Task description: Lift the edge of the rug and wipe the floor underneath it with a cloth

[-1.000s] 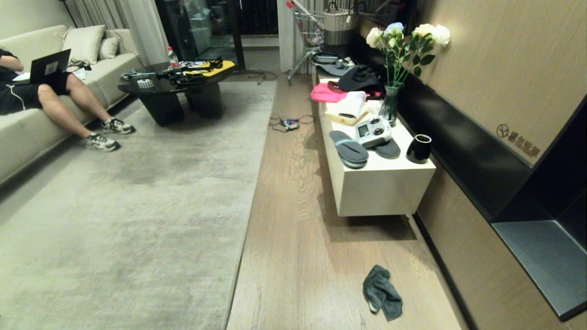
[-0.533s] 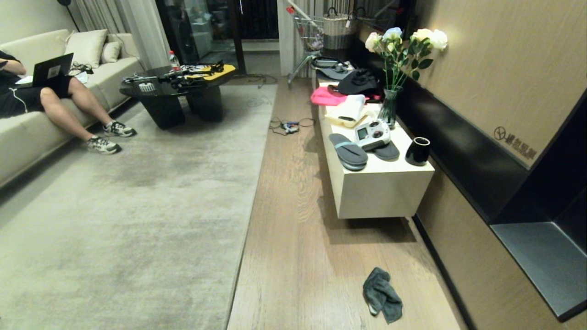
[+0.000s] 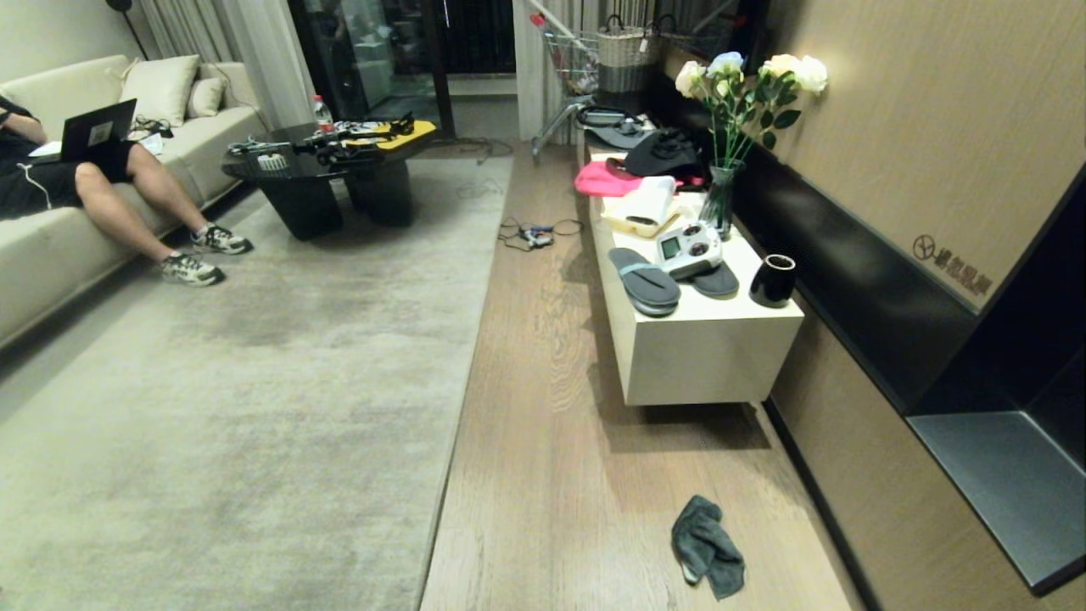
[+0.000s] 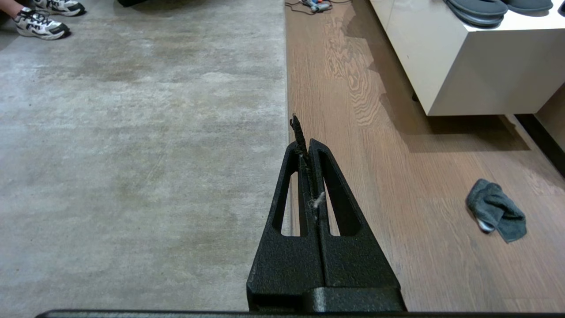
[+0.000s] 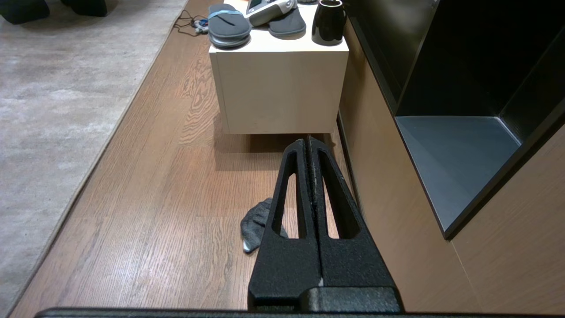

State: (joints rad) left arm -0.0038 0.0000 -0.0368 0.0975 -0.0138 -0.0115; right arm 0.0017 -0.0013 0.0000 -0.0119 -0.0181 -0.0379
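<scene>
From here I count one cloth (image 3: 707, 545), one rug (image 3: 254, 399), two slippers (image 3: 645, 277), one black cup (image 3: 774, 279), one vase (image 3: 721, 199), one remote (image 3: 689, 246), one laptop (image 3: 93, 127), two sneakers (image 3: 191, 269) and two pincers (image 4: 304, 132).

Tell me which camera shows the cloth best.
The left wrist view: the cloth lies whole and unobstructed on the floor. The head view also shows it whole, near the bottom edge. In the right wrist view the right gripper hides part of it.

We see a beige sofa (image 3: 51, 246), a black coffee table (image 3: 331, 182), a white low cabinet (image 3: 704, 348), tan wall panels (image 3: 933, 127), dark glass doors (image 3: 399, 51)
</scene>
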